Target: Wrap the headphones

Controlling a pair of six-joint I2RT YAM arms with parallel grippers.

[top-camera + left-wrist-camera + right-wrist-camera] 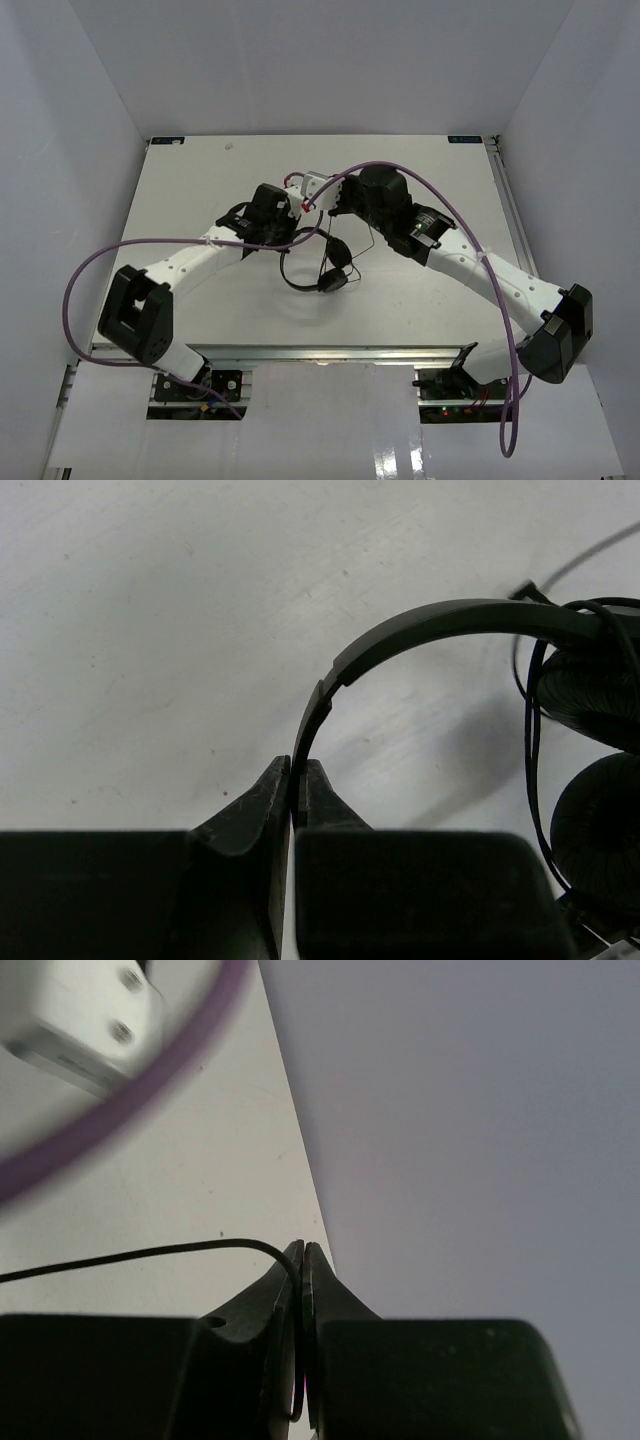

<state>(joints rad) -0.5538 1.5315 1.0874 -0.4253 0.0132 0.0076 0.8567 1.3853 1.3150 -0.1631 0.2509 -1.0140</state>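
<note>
Headphones (325, 268) sit low over the worktop (200, 180) between the two arms, and I cannot tell whether they rest on it or hang just clear. The left pincer (297, 780) is clamped on the thin headband (440, 620), its jaws closed on the middle of the band. From the tips the band arches up and off to the pincer's right, ending at the two padded ear cups (598, 830), which sit close together at the far right of the pincer.

The right pincer (302, 1265) is closed on the cord (130, 1256), which leaves its tips and runs out to their left. In the overhead view a thin line stretches from that pincer down toward the cups.

The wrap looks partway at most. A few strands cross just beside the upper cup, which suggests at least one loop is on, but I cannot count the turns. A free length hangs between the right pincer and the cups, and I cannot pick out the plug. What seems left is winding that slack on and securing the end.
</note>
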